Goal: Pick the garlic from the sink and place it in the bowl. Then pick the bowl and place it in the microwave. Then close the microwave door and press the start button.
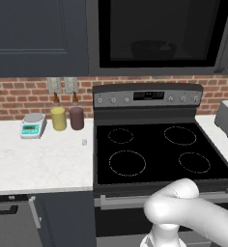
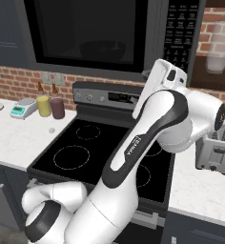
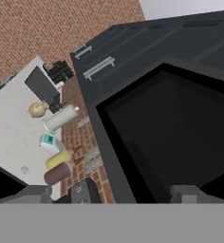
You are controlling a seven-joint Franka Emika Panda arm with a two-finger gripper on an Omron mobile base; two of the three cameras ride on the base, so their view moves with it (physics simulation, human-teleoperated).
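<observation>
Above the black glass-top stove point(image 1: 159, 149) hangs the wide dark-grey built-in microwave point(image 1: 159, 34), and its dark-windowed microwave door point(image 2: 86, 33) looks shut flat against the front. White speckled surface point(image 1: 38, 164) runs to either side of the stove. Behind the window sits the dim outline of the wide shallow black bowl point(image 1: 152, 48); whether the garlic is inside it is too dark to tell. At the microwave's right edge stands the tall narrow panel of small pale buttons point(image 2: 181, 28), its long axis running top to bottom. The end effector point(image 3: 111, 193) has its two dark tips spread wide with nothing between them, and it faces the door window at a slant. In the right base view the white hand is raised just under the microwave's lower right corner, so the buttons lie close by, up and a little to the right. Judging by this, only the start press remains, and which button that is cannot be read
</observation>
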